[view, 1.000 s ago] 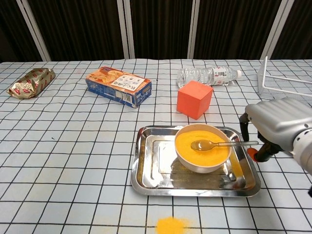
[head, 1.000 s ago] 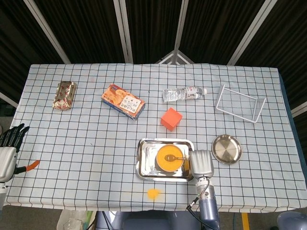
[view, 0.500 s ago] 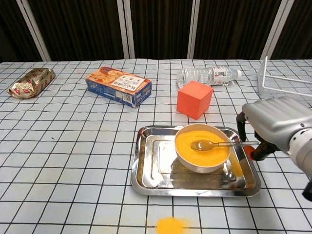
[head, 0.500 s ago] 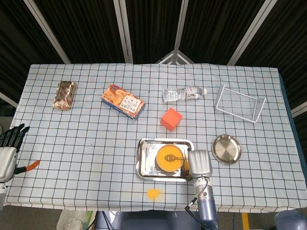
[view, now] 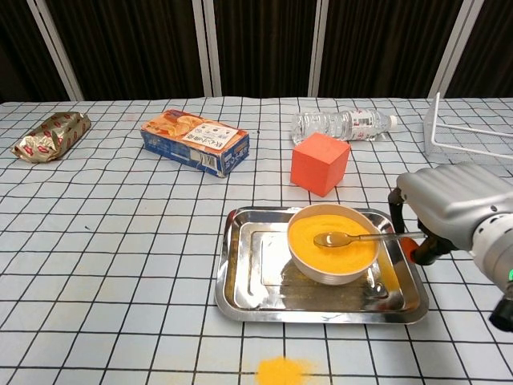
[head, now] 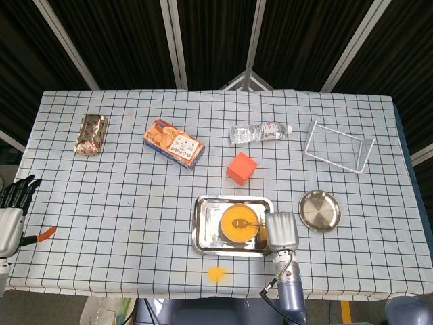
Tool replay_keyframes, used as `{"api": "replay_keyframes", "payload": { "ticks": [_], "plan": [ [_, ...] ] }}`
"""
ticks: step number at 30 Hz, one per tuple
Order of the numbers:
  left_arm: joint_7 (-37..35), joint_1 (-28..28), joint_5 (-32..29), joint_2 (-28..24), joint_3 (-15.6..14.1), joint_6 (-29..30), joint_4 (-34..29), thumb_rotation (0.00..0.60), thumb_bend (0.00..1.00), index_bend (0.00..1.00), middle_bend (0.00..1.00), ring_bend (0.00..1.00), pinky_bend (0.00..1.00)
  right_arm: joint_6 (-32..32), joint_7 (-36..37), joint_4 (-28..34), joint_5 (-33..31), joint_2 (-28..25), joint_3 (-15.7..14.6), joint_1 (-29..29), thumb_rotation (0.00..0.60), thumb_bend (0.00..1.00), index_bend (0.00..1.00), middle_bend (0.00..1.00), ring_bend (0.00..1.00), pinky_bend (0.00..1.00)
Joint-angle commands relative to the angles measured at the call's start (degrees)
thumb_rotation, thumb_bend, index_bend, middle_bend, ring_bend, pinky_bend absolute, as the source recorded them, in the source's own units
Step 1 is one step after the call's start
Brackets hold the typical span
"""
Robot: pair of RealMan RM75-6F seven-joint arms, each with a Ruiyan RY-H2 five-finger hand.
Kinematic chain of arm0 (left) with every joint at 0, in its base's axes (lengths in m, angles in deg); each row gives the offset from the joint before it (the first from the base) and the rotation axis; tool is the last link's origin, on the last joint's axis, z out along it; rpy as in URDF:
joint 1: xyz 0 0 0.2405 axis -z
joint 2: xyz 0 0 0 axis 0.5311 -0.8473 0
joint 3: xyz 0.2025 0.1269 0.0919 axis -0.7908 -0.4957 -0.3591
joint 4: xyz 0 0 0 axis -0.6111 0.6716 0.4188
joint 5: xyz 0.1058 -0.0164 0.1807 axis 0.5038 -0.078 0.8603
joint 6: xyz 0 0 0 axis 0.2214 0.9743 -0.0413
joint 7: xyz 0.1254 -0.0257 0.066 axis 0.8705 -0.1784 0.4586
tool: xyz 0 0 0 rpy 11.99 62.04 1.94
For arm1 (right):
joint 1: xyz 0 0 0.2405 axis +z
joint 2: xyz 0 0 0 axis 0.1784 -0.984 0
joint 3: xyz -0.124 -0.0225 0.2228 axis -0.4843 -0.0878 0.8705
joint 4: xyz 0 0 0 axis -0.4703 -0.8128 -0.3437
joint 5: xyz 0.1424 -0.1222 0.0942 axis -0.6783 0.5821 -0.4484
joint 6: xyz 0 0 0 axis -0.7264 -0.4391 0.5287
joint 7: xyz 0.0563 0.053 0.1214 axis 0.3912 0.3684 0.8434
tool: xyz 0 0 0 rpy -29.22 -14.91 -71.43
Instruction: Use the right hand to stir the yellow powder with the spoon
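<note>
Starting at the far left, your left hand [head: 12,206] hung off the edge of the tabletop [head: 122,203], well away from everything. Its dark fingers [head: 20,188] were spread apart and held nothing.

A shiny snack bag [view: 50,135] lay near the back left corner. Next to the right came an orange and blue cookie box [view: 195,142], lying flat and turned a bit.

Down at the front edge there was a small spill of yellow powder [view: 281,371] on the checked cloth.

In the middle sat a metal tray [view: 240,293]. A white bowl [view: 330,271] stood inside the tray, on its right half. The bowl was full of the yellow powder [view: 353,249]. The spoon [view: 341,238] rested in the bowl, with its round end on the powder and its handle pointing right, over the rim. A little more yellow powder lay in the tray on the right of the bowl.

Behind the tray stood an orange cube [view: 320,164]. Behind that, a clear water bottle [view: 341,124] lay on its side.

Your right hand [view: 457,204] was at the right end of the tray, right at the tip of the spoon handle. I could not tell if its fingers were pinching the handle, because the grey back of the hand hid them.

Farther right, a small round metal plate [head: 320,210] sat on the cloth. A white wire rack [head: 338,145] stood behind it, near the back right corner.
</note>
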Motion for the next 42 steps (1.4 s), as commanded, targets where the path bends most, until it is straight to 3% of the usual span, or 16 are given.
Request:
{"api": "replay_keyframes", "payload": {
  "ticks": [1,13,21,27,30,36,42],
  "plan": [
    [-0.03,-0.01,0.01,0.0,-0.01,0.02,-0.01,0.6,0.0,0.0,0.0,0.0,0.0,-0.04,0.05,-0.05,-0.13,0.06,-0.09,0.04,0.6,0.58,0.57,0.97,0.98,0.81],
    [-0.1,-0.03,0.02,-0.01,-0.03,0.01,-0.04,0.6,0.0,0.0,0.0,0.0,0.0,-0.26,1.04,0.41,0.52,-0.6,-0.81,0.08,0.6,0.6,0.58,0.97,0.98,0.81],
    [-0.17,-0.06,0.07,0.01,-0.02,0.11,-0.06,0.6,0.0,0.0,0.0,0.0,0.0,0.33,3.16,-0.34,3.61,-1.03,-2.43,0.03,0.6,0.61,0.66,0.97,0.98,0.81],
    [-0.23,-0.1,0.08,0.02,-0.01,0.19,-0.07,0.6,0.0,0.0,0.0,0.0,0.0,1.44,6.16,-7.2,15.05,-1.54,-7.11,1.14,0.6,0.64,0.74,0.97,0.98,0.81],
    [-0.42,-0.13,0.13,-0.01,-0.05,0.22,-0.12,0.6,0.0,0.0,0.0,0.0,0.0,1.89,6.6,-13.9,21.95,-1.85,-9.62,2.12,0.6,0.65,0.78,0.97,0.98,0.81],
    [-0.68,-0.03,0.17,0.0,-0.06,0.03,0.02,0.6,0.0,0.0,0.0,0.0,0.0,2.15,6.74,-19.35,26.85,-2.18,-10.48,1.93,0.6,0.68,0.85,0.99,1.0,0.82],
    [-0.73,-0.02,0.21,0.0,-0.1,-0.03,-0.08,0.6,0.0,0.0,0.0,0.0,0.0,1.61,4.28,-24.05,34.06,-2.66,-11.93,2.22,0.6,0.69,0.86,1.0,1.0,0.83]
  ]
}}
